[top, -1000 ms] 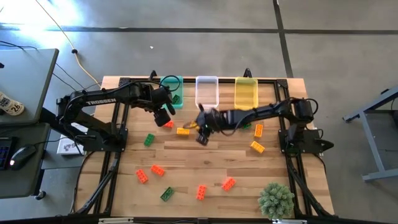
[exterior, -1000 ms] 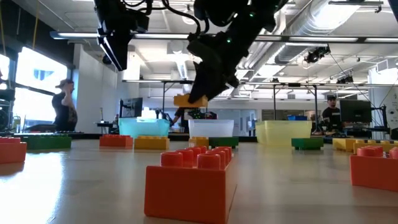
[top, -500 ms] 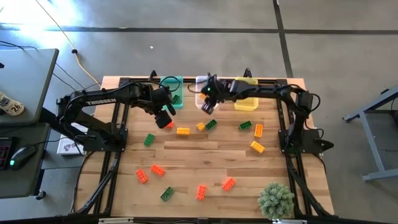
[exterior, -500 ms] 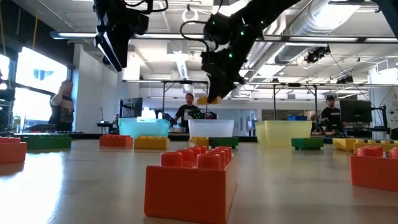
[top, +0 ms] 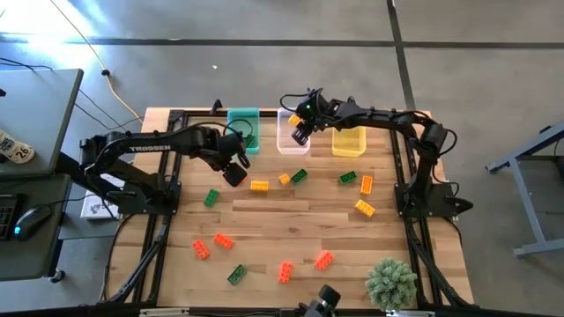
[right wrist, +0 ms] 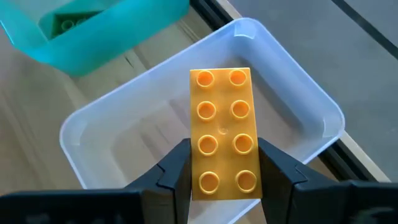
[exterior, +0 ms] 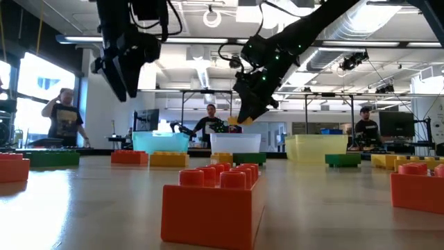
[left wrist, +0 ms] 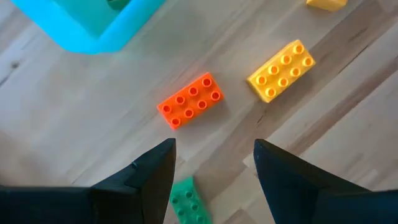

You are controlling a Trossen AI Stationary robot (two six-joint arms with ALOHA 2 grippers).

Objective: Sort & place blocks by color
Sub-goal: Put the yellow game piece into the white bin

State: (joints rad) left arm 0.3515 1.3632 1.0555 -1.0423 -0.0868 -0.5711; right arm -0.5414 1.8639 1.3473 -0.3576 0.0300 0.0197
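A yellow block (right wrist: 222, 134), pinched in the right gripper (top: 300, 134), has just been carried sideways over the table and is now held over the clear bin (right wrist: 297, 117), though yellow belongs one bin over, while the left gripper (left wrist: 214, 163) is spread above an orange block (left wrist: 190, 101).

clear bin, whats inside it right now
The clear bin looks empty: bare floor in the right wrist view. The right gripper holds a yellow-orange block above it, covering part of the bin floor.
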